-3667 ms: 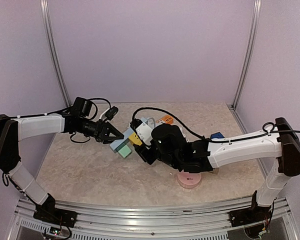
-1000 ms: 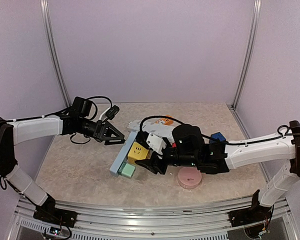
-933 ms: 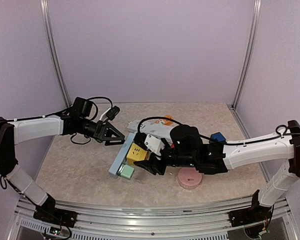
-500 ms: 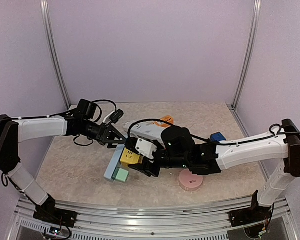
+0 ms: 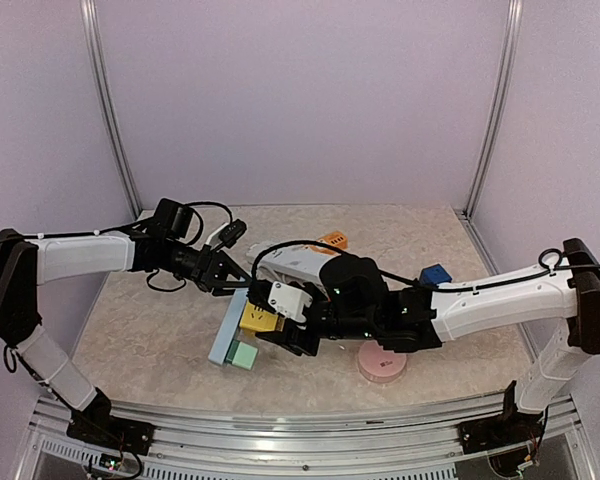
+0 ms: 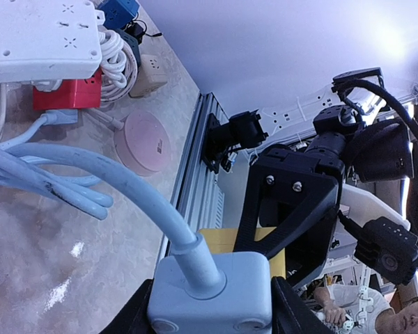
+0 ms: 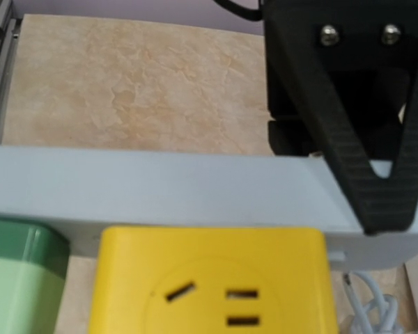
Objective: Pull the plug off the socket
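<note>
Left fingers (image 6: pixel 136 320) pinch the pale blue strip by its sides, leaving its cable (image 6: pixel 104 177) free. The plug is the yellow socket cube (image 7: pixel 209 278), seated on the strip above the counter (image 5: pixel 160 330). Right fingers (image 5: pixel 280 338), partly open, clamp the cube, likely for a straight pull.

We count two arms, the left arm (image 5: pixel 85 252) and the right arm (image 5: pixel 500 297). At the centre of the overhead frame we find one pale blue strip (image 5: pixel 221 345) with one yellow socket cube (image 5: pixel 258 320) and one green cube (image 5: pixel 243 354) on it. We also count one pale grey plug (image 6: pixel 210 296), one pink disc (image 5: pixel 382 365), one white power strip (image 6: pixel 42 38), one red block (image 6: pixel 61 94), one beige cube (image 6: pixel 150 73), one blue cube (image 5: pixel 435 273) and one orange piece (image 5: pixel 333 240). The yellow face shows three slots.
</note>
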`<state>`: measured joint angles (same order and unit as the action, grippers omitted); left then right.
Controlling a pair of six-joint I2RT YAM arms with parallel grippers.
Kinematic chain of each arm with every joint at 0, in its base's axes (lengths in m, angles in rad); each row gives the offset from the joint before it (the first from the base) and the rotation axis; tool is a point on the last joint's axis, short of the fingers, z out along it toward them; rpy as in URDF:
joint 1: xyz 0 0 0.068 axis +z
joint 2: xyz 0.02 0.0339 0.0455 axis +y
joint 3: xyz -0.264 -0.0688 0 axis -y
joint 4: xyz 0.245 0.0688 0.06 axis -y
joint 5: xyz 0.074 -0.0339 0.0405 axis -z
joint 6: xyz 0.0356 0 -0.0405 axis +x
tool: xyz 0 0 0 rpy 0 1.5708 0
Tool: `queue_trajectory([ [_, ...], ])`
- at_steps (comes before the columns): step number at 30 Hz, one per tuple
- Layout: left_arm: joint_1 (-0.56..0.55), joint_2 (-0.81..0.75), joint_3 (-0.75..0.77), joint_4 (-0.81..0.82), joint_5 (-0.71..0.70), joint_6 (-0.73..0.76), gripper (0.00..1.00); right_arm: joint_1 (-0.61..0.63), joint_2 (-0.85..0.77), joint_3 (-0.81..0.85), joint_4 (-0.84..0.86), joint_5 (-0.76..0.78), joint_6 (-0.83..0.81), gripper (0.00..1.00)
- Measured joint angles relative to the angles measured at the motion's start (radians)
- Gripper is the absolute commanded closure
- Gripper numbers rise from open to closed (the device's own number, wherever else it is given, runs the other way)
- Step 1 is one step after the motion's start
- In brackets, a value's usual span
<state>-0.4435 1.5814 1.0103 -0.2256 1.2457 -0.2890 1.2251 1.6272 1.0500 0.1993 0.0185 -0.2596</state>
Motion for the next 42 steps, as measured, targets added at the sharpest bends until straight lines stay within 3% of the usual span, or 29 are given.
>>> queue_trajectory([
  [9, 0.0, 0.0, 0.0, 0.001, 0.003, -0.002, 0.72, 0.005, 0.0, -0.002, 0.005, 0.026, -0.004, 1.0],
  [42, 0.029, 0.0, -0.003, 0.007, -0.013, 0.0, 0.75, -0.038, -0.103, -0.132, 0.27, 0.004, 0.092, 1.0],
])
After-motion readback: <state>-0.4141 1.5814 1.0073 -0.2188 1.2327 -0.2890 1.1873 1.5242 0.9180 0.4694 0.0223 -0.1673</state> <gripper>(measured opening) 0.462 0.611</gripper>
